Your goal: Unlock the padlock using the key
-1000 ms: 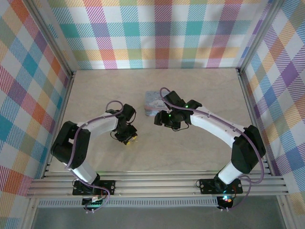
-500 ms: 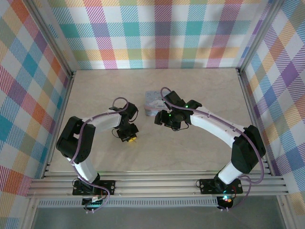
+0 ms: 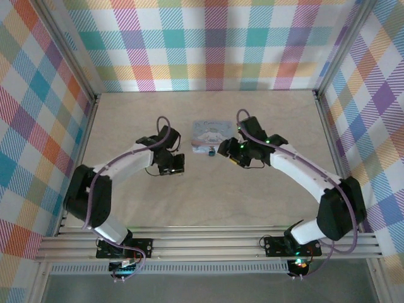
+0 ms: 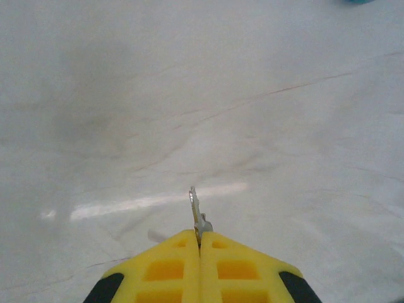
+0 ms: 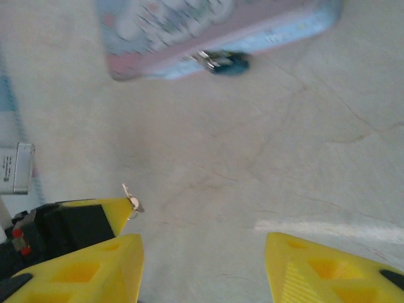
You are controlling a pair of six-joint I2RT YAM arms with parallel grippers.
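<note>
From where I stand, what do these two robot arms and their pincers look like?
The left arm and right arm have white links, black joints and looping purple cables. The left gripper and right gripper have yellow fingers with recessed pockets and black bases.

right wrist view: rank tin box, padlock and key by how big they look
1. tin box
2. padlock
3. key, but only part of it shows, so its place below the padlock is unsure
</note>
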